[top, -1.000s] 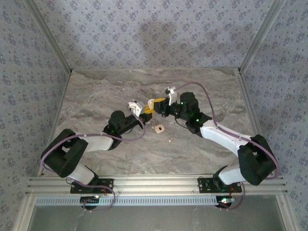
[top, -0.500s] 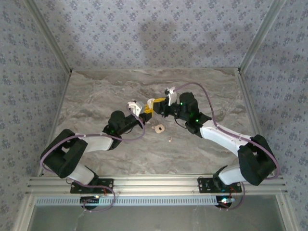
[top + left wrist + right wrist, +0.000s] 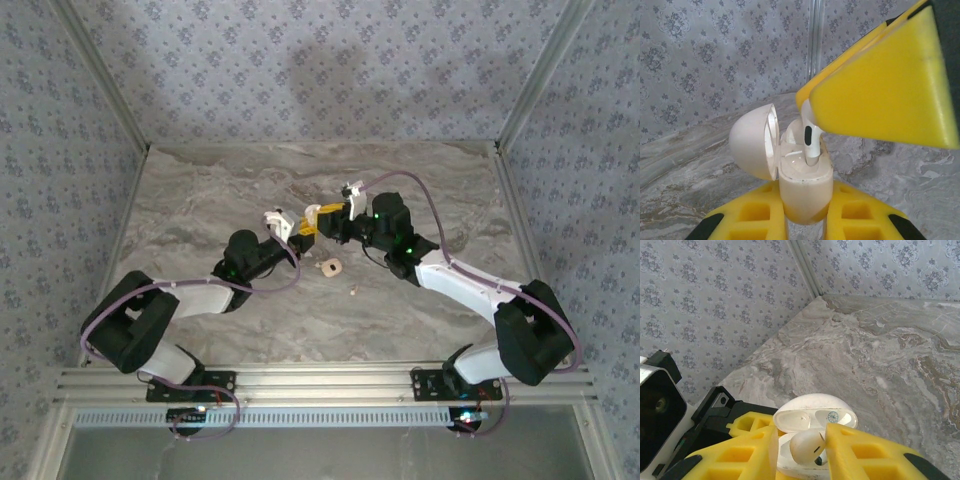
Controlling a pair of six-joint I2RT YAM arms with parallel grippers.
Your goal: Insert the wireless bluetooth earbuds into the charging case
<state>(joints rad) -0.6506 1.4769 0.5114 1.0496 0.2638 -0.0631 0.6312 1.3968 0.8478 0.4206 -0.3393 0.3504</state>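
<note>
top external: left gripper [image 3: 297, 228] still holds charging case [image 3: 805, 185]; right gripper [image 3: 320, 214] unmoved.

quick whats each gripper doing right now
Left gripper: closed, holding the charging case.
Right gripper: set around an earbud at the case; whether it grips it cannot be told.

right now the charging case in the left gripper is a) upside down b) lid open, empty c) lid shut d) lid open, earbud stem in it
d: the charging case, clamped in the left gripper, has its lid open and the earbud standing stem-down in its opening.
</note>
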